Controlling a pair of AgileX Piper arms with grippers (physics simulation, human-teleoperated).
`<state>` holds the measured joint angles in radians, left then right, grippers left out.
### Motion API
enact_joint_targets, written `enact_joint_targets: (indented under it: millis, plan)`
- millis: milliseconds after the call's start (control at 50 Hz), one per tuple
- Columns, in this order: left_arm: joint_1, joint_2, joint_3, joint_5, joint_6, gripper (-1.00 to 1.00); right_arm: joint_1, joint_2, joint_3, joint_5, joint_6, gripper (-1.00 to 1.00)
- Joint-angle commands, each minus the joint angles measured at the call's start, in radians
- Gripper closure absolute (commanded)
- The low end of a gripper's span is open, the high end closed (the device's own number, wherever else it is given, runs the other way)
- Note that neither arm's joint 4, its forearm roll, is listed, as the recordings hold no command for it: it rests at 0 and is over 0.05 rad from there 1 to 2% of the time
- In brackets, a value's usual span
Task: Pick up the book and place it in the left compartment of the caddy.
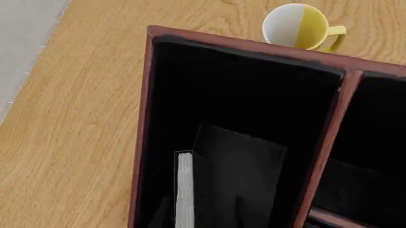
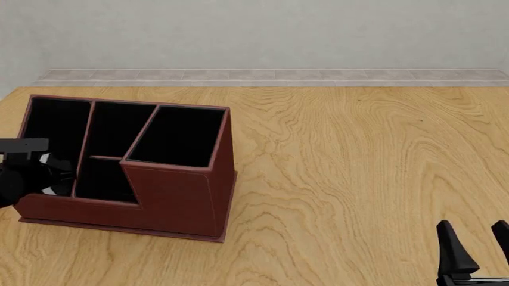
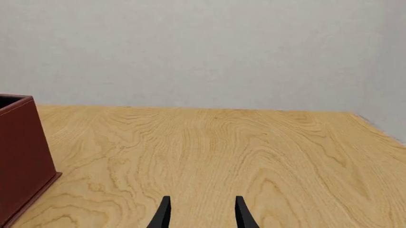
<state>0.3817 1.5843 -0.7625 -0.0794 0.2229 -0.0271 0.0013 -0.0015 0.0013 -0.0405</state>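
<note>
The reddish-brown caddy stands at the table's left. In the left wrist view I look down into its left compartment. The book stands upright in it on its edge, white pages up, black cover beside them. My left gripper is over this slot, and its dark fingertips stand apart on either side of the book, open. In the front view the left gripper hangs over the left compartment and the book is partly hidden. My right gripper is open and empty at the near right, also seen in its wrist view.
A yellow and white mug stands on the table just outside the caddy's end wall. The caddy's taller angled section rises on its right side. The wooden table stretches right of the caddy, a grey wall behind.
</note>
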Motion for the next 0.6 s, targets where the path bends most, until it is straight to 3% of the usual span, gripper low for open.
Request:
enact_joint_targets:
  millis: [20,600]
  plan:
    - [-0.002,-0.006,0.000,0.001,0.003,-1.00,0.000,0.000,0.000,-0.001,0.000,-1.00]
    - [-0.008,-0.045,0.006,0.008,0.017,-1.00,-0.001,0.000,-0.001,-0.001,-0.001,-1.00]
